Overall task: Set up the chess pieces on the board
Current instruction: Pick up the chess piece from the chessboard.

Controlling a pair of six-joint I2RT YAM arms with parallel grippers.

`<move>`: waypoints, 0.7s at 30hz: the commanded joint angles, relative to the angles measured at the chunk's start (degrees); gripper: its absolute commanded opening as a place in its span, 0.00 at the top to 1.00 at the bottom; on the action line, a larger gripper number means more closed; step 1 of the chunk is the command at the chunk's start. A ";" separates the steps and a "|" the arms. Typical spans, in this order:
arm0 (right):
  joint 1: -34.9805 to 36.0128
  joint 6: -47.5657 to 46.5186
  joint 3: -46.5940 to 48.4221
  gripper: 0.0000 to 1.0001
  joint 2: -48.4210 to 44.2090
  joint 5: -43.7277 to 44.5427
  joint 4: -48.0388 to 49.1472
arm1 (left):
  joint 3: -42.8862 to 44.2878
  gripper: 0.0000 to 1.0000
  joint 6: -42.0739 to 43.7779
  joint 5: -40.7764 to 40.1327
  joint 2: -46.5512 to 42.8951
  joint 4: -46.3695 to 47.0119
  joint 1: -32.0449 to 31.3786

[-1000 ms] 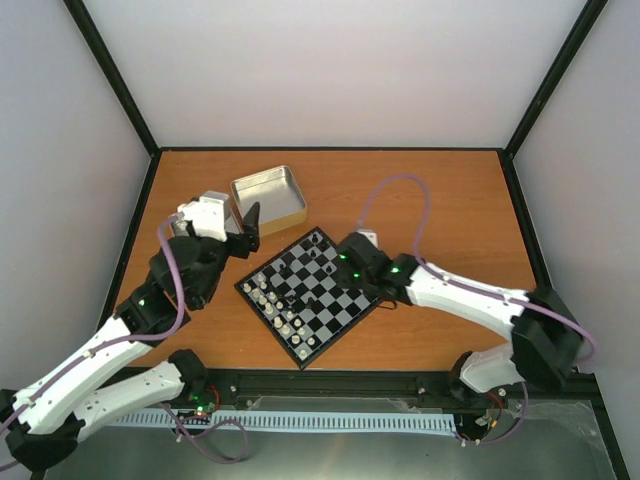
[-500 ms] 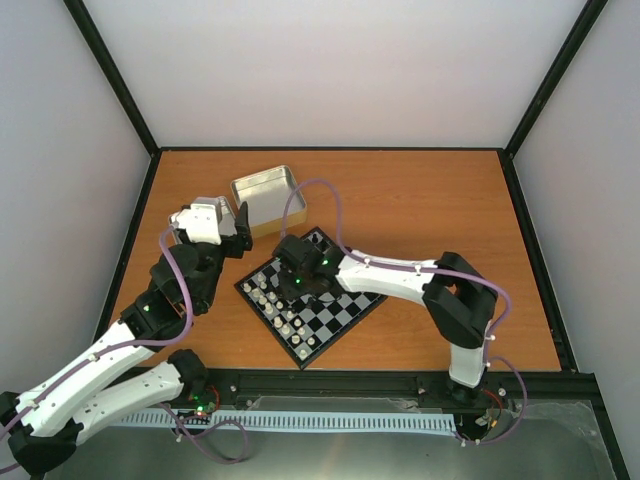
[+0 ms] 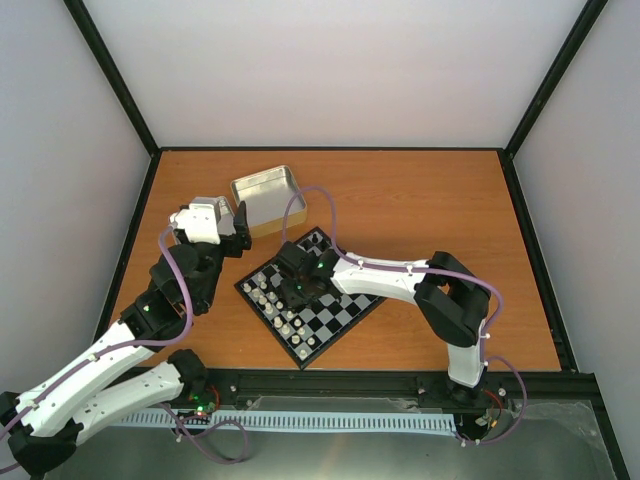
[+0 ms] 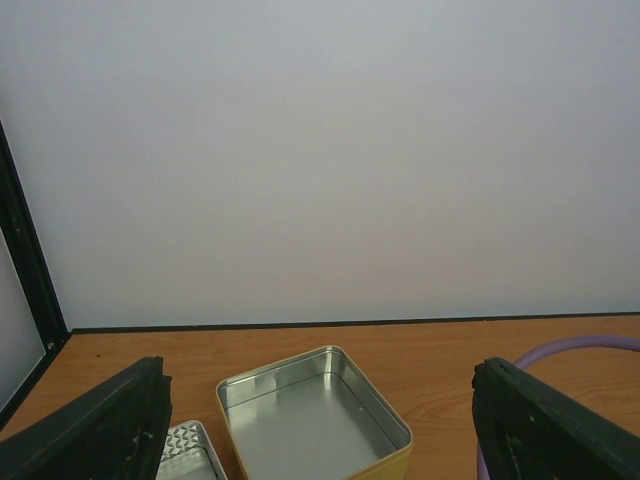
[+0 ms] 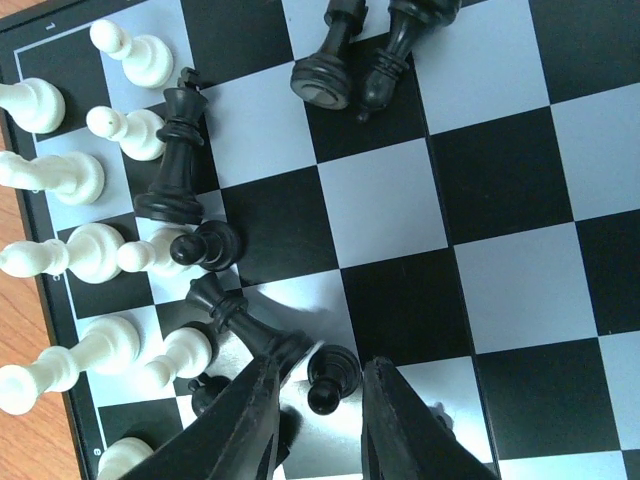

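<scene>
The right end effector [image 5: 320,368], jaws narrowly apart, straddles a black pawn [image 5: 333,372], probably light, slick and tippy; pinch its waist.

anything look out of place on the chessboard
Yes: several black chess pieces lie by the cream pieces along the black-and-silver chessboard's edge, and two more black ones look toppled against each other.
</scene>
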 commanded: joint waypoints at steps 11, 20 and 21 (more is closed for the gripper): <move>0.20 0.71 1.07 0.81 1.37 0.67 -0.88 | 0.54 0.16 1.18 -0.98 0.25 1.19 0.24; 0.20 1.33 1.14 0.86 2.34 2.17 -1.28 | 0.62 0.16 1.11 -0.89 0.52 0.99 0.27; 0.20 1.40 1.16 0.86 2.44 2.29 -1.27 | 0.62 0.16 1.05 -0.89 0.58 0.99 0.23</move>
